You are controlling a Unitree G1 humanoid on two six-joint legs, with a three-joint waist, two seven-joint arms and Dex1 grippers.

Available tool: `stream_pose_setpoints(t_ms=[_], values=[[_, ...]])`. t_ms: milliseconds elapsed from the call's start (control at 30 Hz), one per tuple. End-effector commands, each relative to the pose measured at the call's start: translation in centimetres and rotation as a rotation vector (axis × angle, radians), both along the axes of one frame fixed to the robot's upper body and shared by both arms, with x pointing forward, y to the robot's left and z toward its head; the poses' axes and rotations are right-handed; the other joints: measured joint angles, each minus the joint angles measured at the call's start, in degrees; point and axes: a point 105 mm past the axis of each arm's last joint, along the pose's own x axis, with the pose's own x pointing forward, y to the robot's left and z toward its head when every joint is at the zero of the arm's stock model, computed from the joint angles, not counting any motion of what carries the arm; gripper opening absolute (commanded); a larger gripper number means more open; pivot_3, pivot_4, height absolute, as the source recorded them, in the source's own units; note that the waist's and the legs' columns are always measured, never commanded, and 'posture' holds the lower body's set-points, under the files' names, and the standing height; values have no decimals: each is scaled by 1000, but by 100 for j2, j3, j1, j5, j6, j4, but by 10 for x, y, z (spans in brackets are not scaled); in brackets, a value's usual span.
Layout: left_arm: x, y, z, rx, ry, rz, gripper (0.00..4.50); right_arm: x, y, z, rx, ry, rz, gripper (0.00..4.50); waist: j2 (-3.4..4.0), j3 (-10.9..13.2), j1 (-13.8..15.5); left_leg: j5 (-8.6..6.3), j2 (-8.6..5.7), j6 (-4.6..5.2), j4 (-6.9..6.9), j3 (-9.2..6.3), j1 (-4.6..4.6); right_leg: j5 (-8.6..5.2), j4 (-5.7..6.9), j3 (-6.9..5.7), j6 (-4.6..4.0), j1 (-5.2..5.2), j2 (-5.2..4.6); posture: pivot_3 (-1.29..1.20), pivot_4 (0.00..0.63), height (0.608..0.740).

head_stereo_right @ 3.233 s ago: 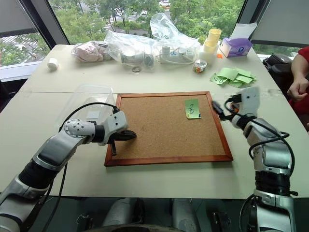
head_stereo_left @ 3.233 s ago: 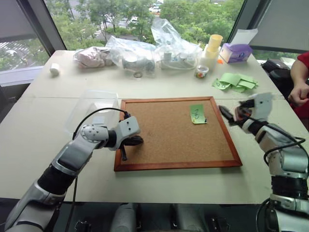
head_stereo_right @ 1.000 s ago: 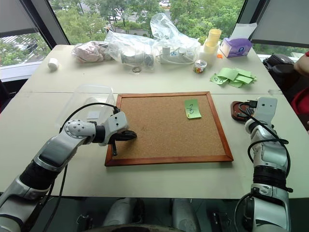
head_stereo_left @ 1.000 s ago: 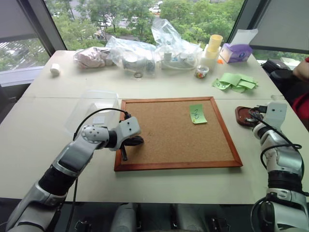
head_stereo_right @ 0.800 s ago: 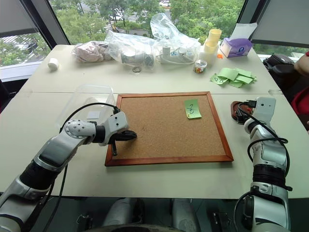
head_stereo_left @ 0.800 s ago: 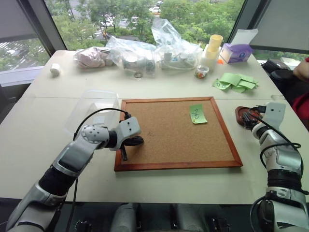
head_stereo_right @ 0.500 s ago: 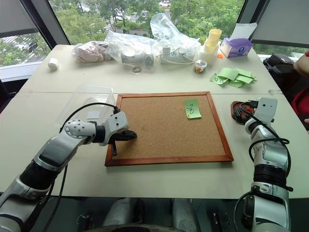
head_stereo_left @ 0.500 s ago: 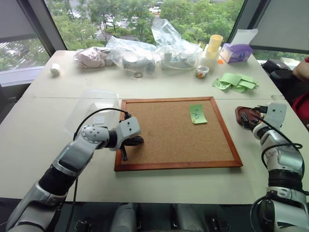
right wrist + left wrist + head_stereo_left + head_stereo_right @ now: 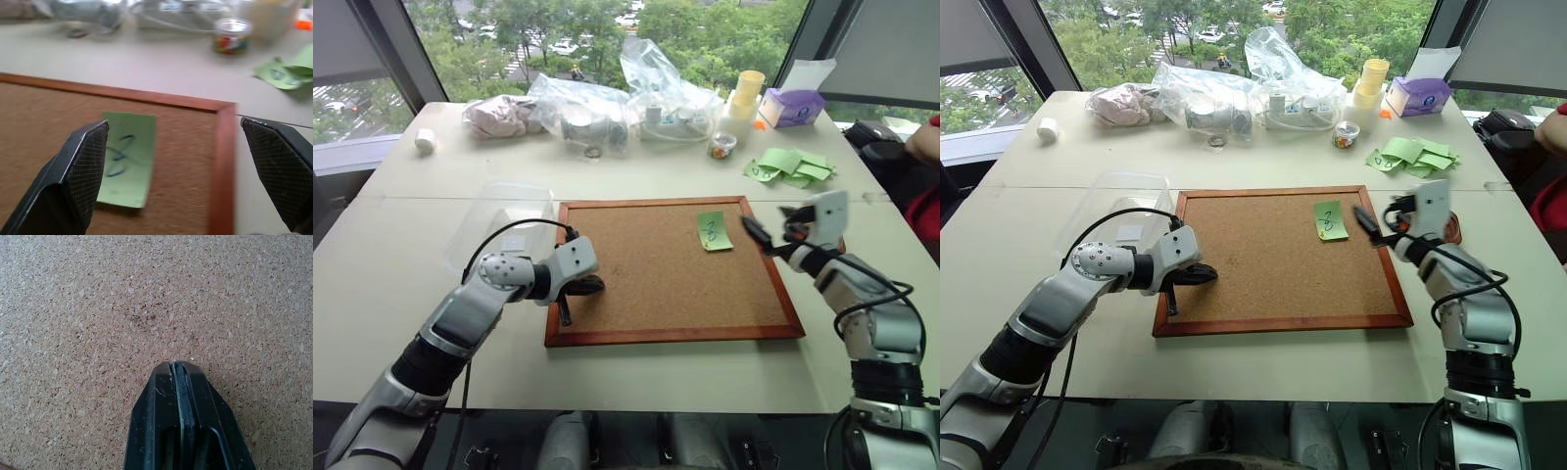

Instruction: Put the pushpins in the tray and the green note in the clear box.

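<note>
Flat rectangular green note [image 9: 713, 231] on grainy wood-framed corkboard [image 9: 656, 274]

Dark handwritten mark on the green note [image 9: 713, 231], pinned near the far right corner of the corkboard [image 9: 646, 274]: reads roughly like a "3", not certain. Similar dark scribbles on the heap of green slips [image 9: 791, 164] beyond the corkboard, too small to read. Nothing else legible.
</note>
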Motion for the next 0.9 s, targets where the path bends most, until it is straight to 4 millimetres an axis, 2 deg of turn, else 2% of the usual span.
stream_pose_setpoints(t_ms=[33,200,400,600,700,900], values=[[-3,0,-15,27,52,4,0,-6,25,1,-2,-1,110,4433,-1,0,3,0,0,0,0,0,-1,0,-1,0,0,0,0,0,150,735],[-3,-1,-15,23,50,6,0,-3,37,-13,-23,45,149,4433,-1,0,2,0,-1,0,0,0,-1,0,-2,-1,-1,0,0,0,150,735],[-4,-1,-15,22,50,11,0,3,38,-19,-27,65,151,4433,-1,0,6,0,-2,-1,1,0,-1,0,-2,-1,-1,0,-1,0,150,735],[-5,-1,-16,21,52,15,0,8,39,-41,-58,140,151,4433,-1,0,6,1,-2,-1,1,0,-1,0,-2,-1,-1,1,-1,0,150,735],[-4,0,-16,25,52,18,0,9,41,-49,-67,173,151,3653,-2,0,0,1,-2,-1,1,0,1,0,-2,-1,-1,4,-1,0,150,735],[-4,1,-17,25,50,20,0,8,41,-57,-72,200,149,575,-3,-1,-2,1,-1,-2,1,0,6,0,-2,-1,-1,8,-1,0,150,735]])
